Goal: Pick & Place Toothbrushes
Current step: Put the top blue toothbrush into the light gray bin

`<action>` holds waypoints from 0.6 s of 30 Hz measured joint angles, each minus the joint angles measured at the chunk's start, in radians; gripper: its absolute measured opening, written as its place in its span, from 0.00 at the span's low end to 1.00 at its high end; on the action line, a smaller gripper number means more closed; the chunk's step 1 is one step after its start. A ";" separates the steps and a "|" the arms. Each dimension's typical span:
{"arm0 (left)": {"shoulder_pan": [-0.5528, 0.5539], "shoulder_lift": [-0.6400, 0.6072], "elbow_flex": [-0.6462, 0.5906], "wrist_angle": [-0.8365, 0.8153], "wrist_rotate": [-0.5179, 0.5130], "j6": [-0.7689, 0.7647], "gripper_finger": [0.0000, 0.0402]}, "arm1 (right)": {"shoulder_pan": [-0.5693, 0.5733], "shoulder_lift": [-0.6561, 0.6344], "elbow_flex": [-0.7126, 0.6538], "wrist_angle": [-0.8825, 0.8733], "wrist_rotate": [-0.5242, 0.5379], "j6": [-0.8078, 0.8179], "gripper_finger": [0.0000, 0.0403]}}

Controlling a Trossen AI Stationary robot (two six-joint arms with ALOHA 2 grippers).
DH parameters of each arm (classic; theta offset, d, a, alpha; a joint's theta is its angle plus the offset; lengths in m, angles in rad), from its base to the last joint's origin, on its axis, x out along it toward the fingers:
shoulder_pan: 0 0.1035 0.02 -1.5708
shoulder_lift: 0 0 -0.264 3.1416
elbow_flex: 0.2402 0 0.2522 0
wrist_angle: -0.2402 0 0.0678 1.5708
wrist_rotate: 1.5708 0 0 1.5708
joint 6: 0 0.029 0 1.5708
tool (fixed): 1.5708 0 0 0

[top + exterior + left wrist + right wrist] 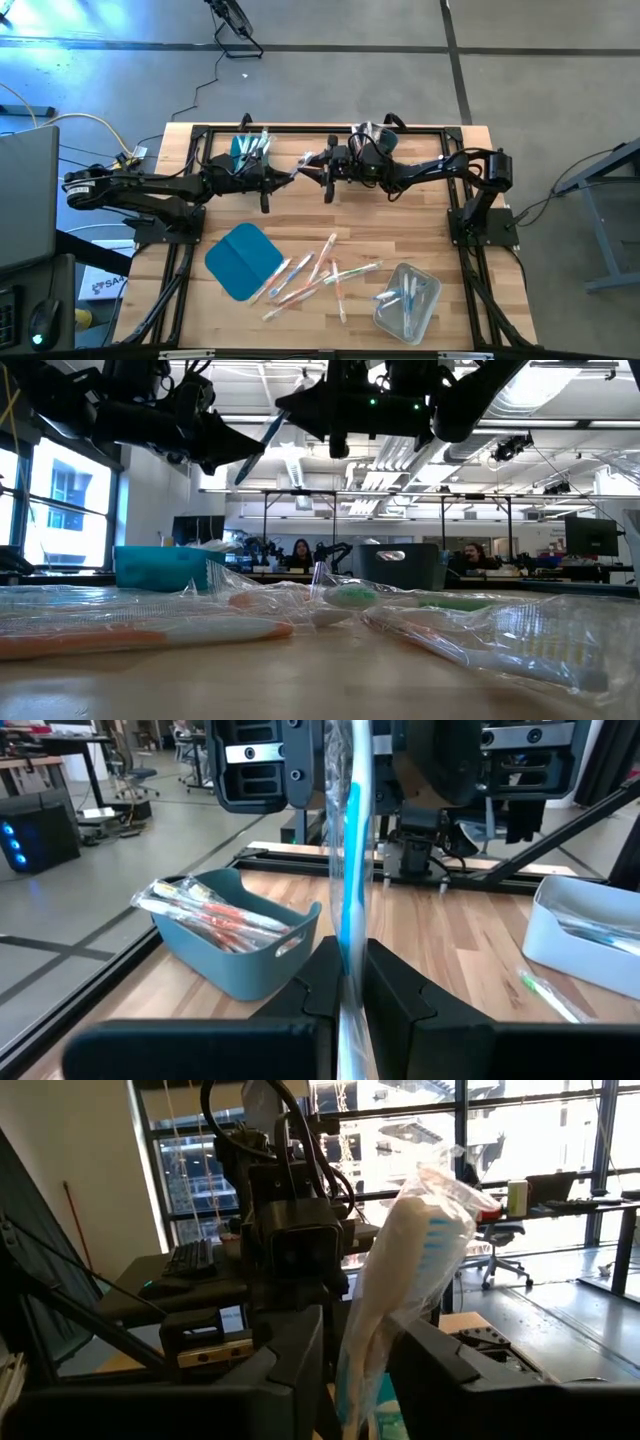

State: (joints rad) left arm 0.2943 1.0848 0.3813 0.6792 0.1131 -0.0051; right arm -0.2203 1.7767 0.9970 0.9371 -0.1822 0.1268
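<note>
A blue toothbrush in a clear wrapper [301, 165] is held in the air over the far middle of the table, between my two grippers. My left gripper [345, 990] comes from the table's left and is shut on one end. My right gripper [360, 1370] comes from the right and is closing on the other end. Several more wrapped toothbrushes [315, 275] lie loose on the near part of the table. Others stick out of the teal bin [240, 150] at the far left. My left gripper pinches the toothbrush's wrapped handle [347, 945] between its two fingers. The stick runs on past the fingertips, along the fingers, toward the right gripper, lifted clear of the table. My right gripper has the wrapper's lower part [362, 1342] between its two fingers. The bristle end [432, 1230] stands out beyond the fingertips, clear of the table.
A flat teal lid [243, 260] lies near left and a clear bin [408, 298] with a few toothbrushes near right. A blue-grey bin [590, 945] stands at the far side, by the right arm. The teal bin [235, 970] sits below the left gripper. People sit at desks in the room beyond.
</note>
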 joint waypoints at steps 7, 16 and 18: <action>0.000 0.000 0.000 0.000 0.000 0.000 0.05 | 0.000 0.000 0.000 0.000 0.000 0.000 0.13; 0.000 0.000 0.000 -0.001 0.000 0.001 0.05 | 0.000 0.000 0.000 -0.001 -0.004 -0.025 0.03; 0.000 0.000 0.000 -0.001 -0.001 0.001 0.05 | 0.000 0.000 0.000 -0.001 -0.004 -0.022 0.05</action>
State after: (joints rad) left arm 0.2943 1.0847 0.3813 0.6785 0.1124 -0.0040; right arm -0.2203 1.7767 0.9966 0.9360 -0.1860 0.1047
